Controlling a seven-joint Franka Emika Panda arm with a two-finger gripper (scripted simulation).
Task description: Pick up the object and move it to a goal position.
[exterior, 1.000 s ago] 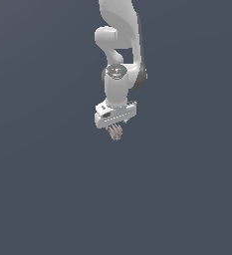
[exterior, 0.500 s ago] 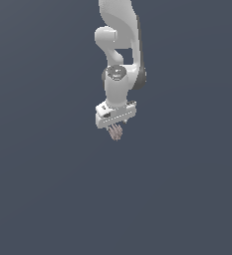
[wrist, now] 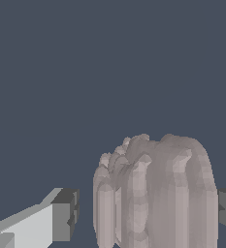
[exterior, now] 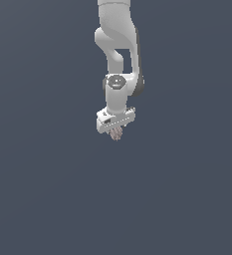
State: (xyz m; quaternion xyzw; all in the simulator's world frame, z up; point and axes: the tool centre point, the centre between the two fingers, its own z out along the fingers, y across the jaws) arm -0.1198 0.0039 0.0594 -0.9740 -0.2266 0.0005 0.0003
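Observation:
The object (exterior: 117,133) is a small pinkish-tan ridged lump, much narrower than the white gripper bar above it. It sits between the fingertips of my gripper (exterior: 116,135), which hangs straight down from the white arm in the middle of the exterior view. In the wrist view the object (wrist: 155,196) fills the space between the two dark fingertips (wrist: 64,215). One fingertip shows a narrow gap to the lump, and the other is at the picture's edge, right against it. The gripper is open around the object.
A plain dark grey-blue surface fills both views. No other objects, edges or goal marker show.
The arm's wrist joint has come lower and the gripper bar looks slightly smaller. The object stays between the fingers at nearly the same spot in the exterior view.

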